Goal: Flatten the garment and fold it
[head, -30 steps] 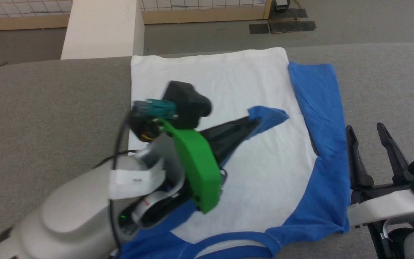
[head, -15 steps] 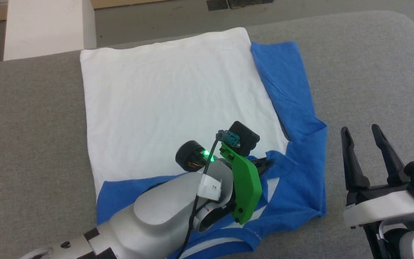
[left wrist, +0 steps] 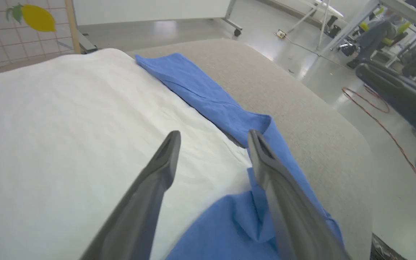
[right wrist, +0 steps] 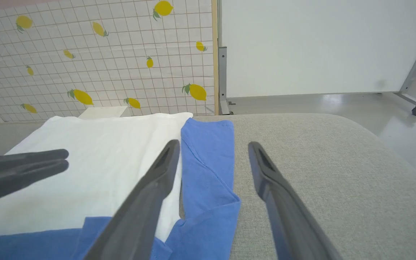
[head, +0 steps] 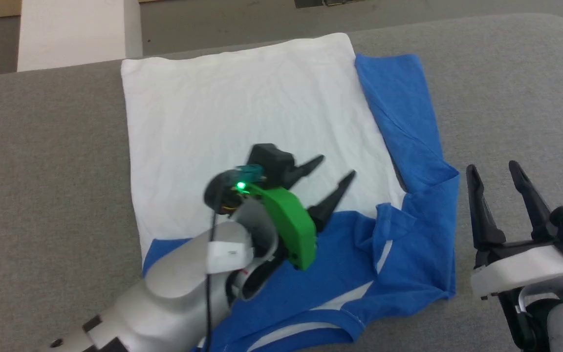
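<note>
Head view: the garment [head: 242, 112] lies on the grey bench [head: 42, 146], with the white body spread flat toward the far edge and the blue neckband at the near edge. One blue sleeve [head: 403, 107] lies straight along the right side of the white body. A second blue sleeve [head: 345, 244] is folded across the near part of the body, and its end is rumpled close to the root of the first sleeve.

Left claw [head: 336, 165]: positioned over the white body, just beyond the folded sleeve, with fingers pointing toward the right side of the garment. The fingers are spread wide and nothing is between them. Left wrist view confirms this: the left claw [left wrist: 214, 133] shows white fabric and the blue sleeve's edge through the gap. The fingertips do not touch the cloth.

Right claw [head: 492, 167]: positioned over bare bench, just beside the right edge of the garment, fingers pointing away from the robot. The fingers are spread wide and hold nothing. Right wrist view shows the right claw [right wrist: 213, 143] with grey bench and blue sleeve visible between its fingers.
</note>
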{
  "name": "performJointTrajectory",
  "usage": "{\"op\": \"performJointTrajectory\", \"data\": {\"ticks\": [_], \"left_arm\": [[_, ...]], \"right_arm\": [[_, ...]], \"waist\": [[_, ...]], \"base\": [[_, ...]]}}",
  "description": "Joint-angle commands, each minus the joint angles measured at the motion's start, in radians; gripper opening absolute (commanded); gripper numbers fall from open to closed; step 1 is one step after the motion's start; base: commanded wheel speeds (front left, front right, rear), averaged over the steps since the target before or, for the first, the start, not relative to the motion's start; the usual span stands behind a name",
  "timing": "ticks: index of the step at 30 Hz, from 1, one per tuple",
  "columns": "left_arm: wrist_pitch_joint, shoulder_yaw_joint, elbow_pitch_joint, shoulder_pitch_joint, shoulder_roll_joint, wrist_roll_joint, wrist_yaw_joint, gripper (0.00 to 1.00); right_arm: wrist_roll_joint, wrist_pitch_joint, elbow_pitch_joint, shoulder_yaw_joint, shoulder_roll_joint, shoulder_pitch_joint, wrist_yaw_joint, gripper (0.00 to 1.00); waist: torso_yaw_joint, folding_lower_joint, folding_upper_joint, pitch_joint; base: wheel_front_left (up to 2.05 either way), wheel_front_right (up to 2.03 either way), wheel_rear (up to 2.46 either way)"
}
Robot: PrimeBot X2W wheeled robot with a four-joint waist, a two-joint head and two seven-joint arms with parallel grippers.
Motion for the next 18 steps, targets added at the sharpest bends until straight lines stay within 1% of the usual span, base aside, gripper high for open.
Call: {"op": "performJointTrajectory", "data": {"ticks": [1,3,4,6,8,9,10,12,14,15,18], "left_arm": [[-0.044,0.032,-0.020,0.028,0.041,0.000,0.024,1.00],[-0.121,0.086,-0.058,0.060,0.096,0.009,0.070,1.00],[-0.150,0.115,-0.077,0.079,0.130,0.020,0.104,1.00],[-0.183,0.176,-0.116,0.121,0.181,0.032,0.161,1.00],[-0.198,0.271,-0.168,0.174,0.212,0.029,0.200,1.00],[-0.201,0.331,-0.197,0.198,0.228,0.054,0.219,1.00],[-0.201,0.391,-0.223,0.222,0.233,0.078,0.229,1.00],[-0.202,0.515,-0.271,0.281,0.234,0.150,0.238,1.00],[-0.202,0.628,-0.309,0.335,0.213,0.224,0.233,1.00],[-0.202,0.685,-0.327,0.361,0.194,0.260,0.223,1.00],[-0.202,0.806,-0.359,0.406,0.137,0.349,0.183,1.00]], "right_arm": [[-0.012,0.012,-0.005,-0.005,-0.006,-0.029,-0.002,1.00],[-0.023,0.044,0.004,-0.013,-0.019,-0.056,-0.002,1.00],[-0.024,0.061,0.010,-0.020,-0.025,-0.078,-0.002,1.00],[-0.027,0.097,0.031,-0.037,-0.042,-0.125,-0.002,1.00],[-0.024,0.135,0.068,-0.061,-0.057,-0.183,-0.002,1.00],[-0.024,0.163,0.094,-0.065,-0.070,-0.218,-0.002,1.00],[-0.015,0.179,0.115,-0.069,-0.076,-0.252,-0.002,1.00],[-0.005,0.219,0.172,-0.077,-0.095,-0.332,-0.002,1.00],[0.007,0.250,0.235,-0.080,-0.111,-0.416,-0.002,1.00],[0.013,0.267,0.273,-0.079,-0.120,-0.462,-0.002,1.00],[0.012,0.314,0.381,-0.104,-0.139,-0.577,-0.002,1.00]], "waist": [[0.035,0.0000,-0.0001,-0.003],[0.055,0.0000,-0.0001,0.005],[0.065,0.0000,-0.0001,0.012],[0.088,0.0000,-0.0001,0.030],[0.112,0.0000,-0.0001,0.053],[0.124,0.0000,-0.0001,0.069],[0.132,0.0000,-0.0001,0.082],[0.151,0.0000,-0.0001,0.117],[0.169,0.0000,-0.0001,0.153],[0.179,0.0000,-0.0001,0.173],[0.204,0.0000,-0.0001,0.225]], "base": [[0.00,0.00,0.00],[0.00,0.00,0.00],[0.00,0.00,0.00],[0.00,0.00,0.00],[0.00,0.00,0.00],[0.00,0.00,0.00],[0.00,0.00,0.00],[0.00,0.00,0.00],[0.00,0.00,0.00],[0.00,0.00,0.00],[0.00,0.00,0.00]]}}
